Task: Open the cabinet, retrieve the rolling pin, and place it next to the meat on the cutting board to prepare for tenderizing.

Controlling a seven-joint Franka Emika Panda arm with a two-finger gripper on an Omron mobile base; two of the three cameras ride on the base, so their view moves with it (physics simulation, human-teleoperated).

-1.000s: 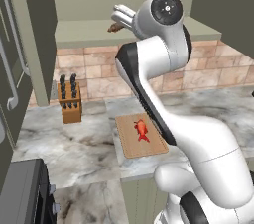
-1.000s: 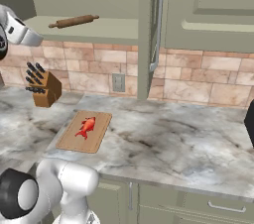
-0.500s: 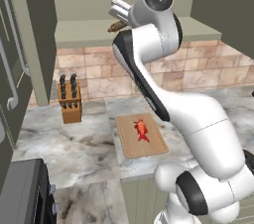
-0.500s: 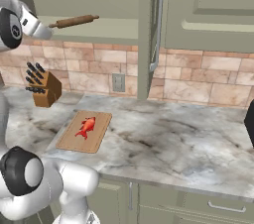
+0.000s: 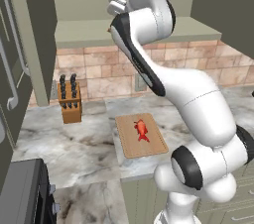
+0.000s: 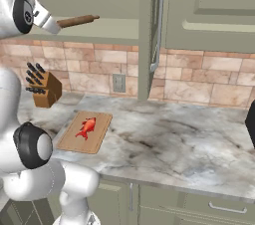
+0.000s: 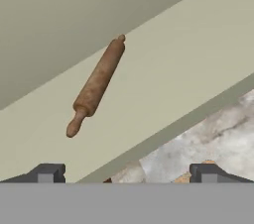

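A: Where does the rolling pin (image 7: 96, 85) lie?

B: On the open cabinet's (image 6: 114, 35) bottom shelf, back from its front edge, loose. The gripper (image 7: 126, 173) is spread wide, empty, short of it.

A: How should it handle?

B: Probably stiff, smooth wood (apt to roll). The arm should clamp mid-barrel, not the thin handles.

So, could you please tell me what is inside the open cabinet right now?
A brown rolling pin lies on the pale shelf of the cabinet, apart from the open pincer. The arm covers part of the shelf in the left base view.
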